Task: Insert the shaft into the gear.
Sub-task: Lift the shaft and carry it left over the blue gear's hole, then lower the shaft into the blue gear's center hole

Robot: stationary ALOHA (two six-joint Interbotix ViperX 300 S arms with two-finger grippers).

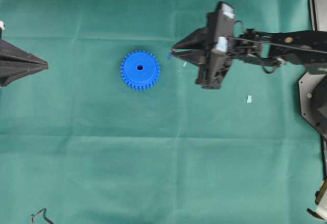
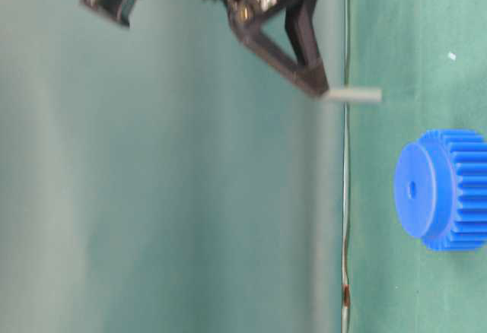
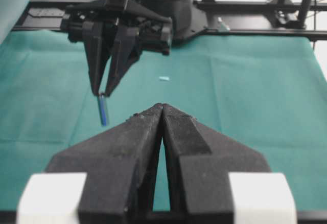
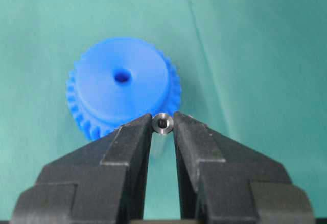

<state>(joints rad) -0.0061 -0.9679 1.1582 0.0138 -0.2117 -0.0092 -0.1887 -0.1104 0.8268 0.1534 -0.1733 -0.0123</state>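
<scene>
While pinched between right gripper (image 4: 163,127) jaws, shaft (image 4: 163,123) hangs beside gear (image 4: 122,86)

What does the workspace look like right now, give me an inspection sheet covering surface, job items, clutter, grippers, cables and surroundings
Surface: green cloth, creased, covering the table.
Job's things: blue gear lying flat, centre hole up and unfilled; shaft pinched at the right gripper's tips, off the cloth, short of the gear.
Clutter: pale-blue scrap and white fleck on the cloth.
Grippers: right gripper shut on the shaft; left gripper shut, holding nothing, apart from the gear.
Cables: black cable along the right arm.
Surroundings: black frame beyond the cloth.
</scene>
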